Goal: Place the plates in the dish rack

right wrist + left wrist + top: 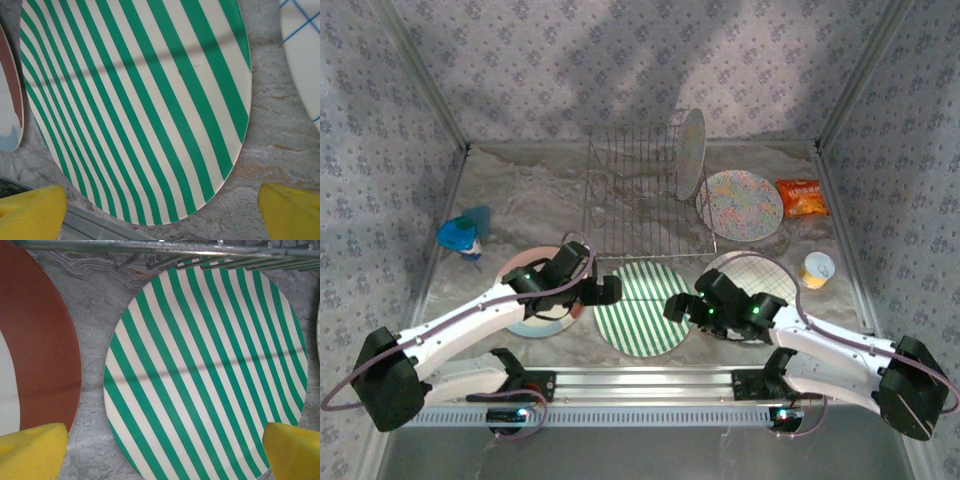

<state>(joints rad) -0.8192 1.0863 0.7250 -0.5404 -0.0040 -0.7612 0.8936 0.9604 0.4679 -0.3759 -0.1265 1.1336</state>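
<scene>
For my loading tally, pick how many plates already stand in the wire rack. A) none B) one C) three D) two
B: one floral plate stands on edge at the right end of the dish rack, while the green-white striped plate lies flat in front of the rack.

A lab robot test cell is indicated, not a real kitchen: the marble-look table (530, 195) is boxed in w/ patterned fabric walls (620, 60) on metal frame posts (427, 85). Two arms (470, 325) are bolted to an alu rail (640, 385) at the table's near edge. Kitchen props, e.g. a wire dish rack (640, 195), are laid out.
</scene>
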